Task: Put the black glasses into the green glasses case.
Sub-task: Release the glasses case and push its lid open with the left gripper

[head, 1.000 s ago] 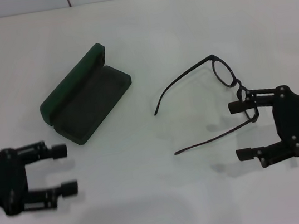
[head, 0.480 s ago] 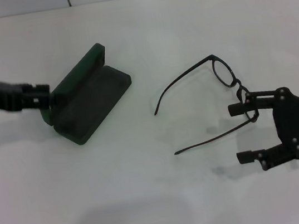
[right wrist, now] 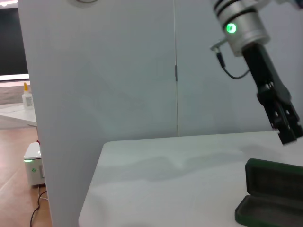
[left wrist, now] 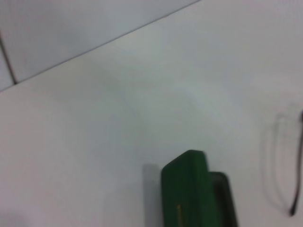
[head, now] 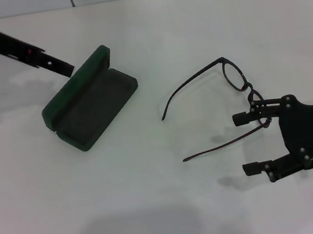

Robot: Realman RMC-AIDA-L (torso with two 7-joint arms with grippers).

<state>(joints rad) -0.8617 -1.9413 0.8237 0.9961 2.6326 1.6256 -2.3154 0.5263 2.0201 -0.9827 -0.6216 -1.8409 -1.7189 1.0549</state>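
The black glasses [head: 225, 101] lie unfolded on the white table, right of centre, with their temple arms pointing left. My right gripper [head: 246, 143] is open at their near end. Its upper finger [head: 245, 117] overlaps the nearer lens, and the lower finger hangs apart above the table. The green glasses case [head: 90, 106] lies open at the left with its lid [head: 88, 71] raised; it also shows in the left wrist view [left wrist: 189, 194] and the right wrist view [right wrist: 272, 198]. My left gripper [head: 60, 65] hangs just beyond the lid, seen edge-on [right wrist: 286, 135].
The white table [head: 170, 209] reaches back to a tiled wall at the far edge. Nothing else lies on it. Beyond the table's side, the right wrist view shows a white panel and a small box [right wrist: 34, 165] on the floor.
My left arm has swung from the front left of the table back to behind the case's lid. The right gripper has slid slightly nearer and left. Glasses and case have not moved.
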